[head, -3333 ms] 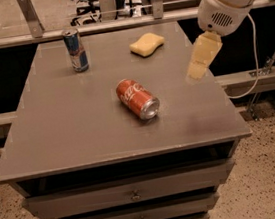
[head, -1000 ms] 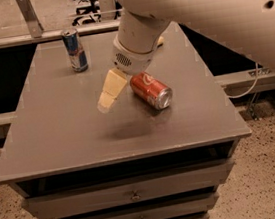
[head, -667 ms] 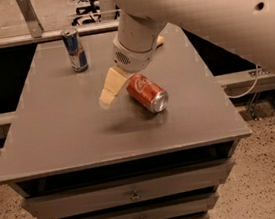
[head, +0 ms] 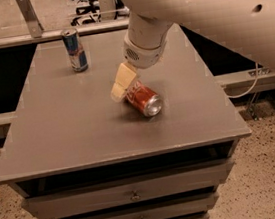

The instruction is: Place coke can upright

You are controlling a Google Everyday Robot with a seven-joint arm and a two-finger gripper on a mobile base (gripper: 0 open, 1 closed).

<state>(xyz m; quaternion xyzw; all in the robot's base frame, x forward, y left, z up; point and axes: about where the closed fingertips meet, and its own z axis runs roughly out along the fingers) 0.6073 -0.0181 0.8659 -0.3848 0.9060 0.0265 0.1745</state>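
The coke can [head: 144, 100] is red with a silver end and lies on its side near the middle of the grey table [head: 80, 134]. Its silver end points toward the front right. My gripper [head: 123, 89] hangs from the large white arm [head: 204, 7] and sits low at the can's back-left end, touching or nearly touching it. The arm hides the can's far end.
A slim blue-and-silver can [head: 75, 50] stands upright at the table's back left. The table's front edge sits above a stack of drawers [head: 134, 196]. A cable [head: 247, 84] hangs off the right side, and chair bases stand behind the table.
My gripper came from the table's right side across to the can. In the last second it moved right and down against the can's left end, and the can shifted slightly toward the front.
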